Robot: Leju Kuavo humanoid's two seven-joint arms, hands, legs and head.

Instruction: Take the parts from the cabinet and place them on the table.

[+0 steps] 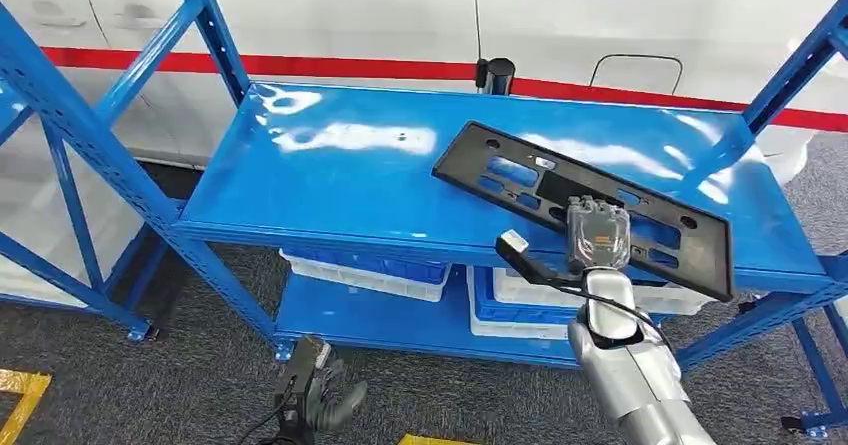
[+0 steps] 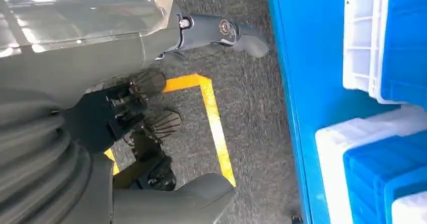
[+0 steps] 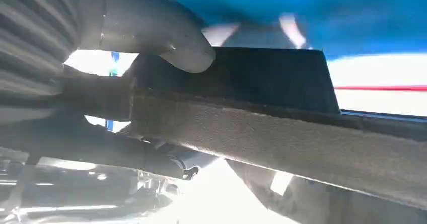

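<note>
Blue shelf [image 1: 330, 180]: right hand [image 1: 597, 233] grips black plate [image 1: 520, 170].

high head view down onto blue rack [image 1: 340, 165]; wrist views close, sharing it

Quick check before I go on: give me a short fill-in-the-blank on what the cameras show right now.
1. The black plastic panel lies on the rack's ____ shelf.
2. The ____ hand grips the panel's near edge.
3. The left hand hangs low over the ____ floor.
4. Blue and white ____ sit on the lower shelf.

Missing words: top; right; carpeted; bins
</note>
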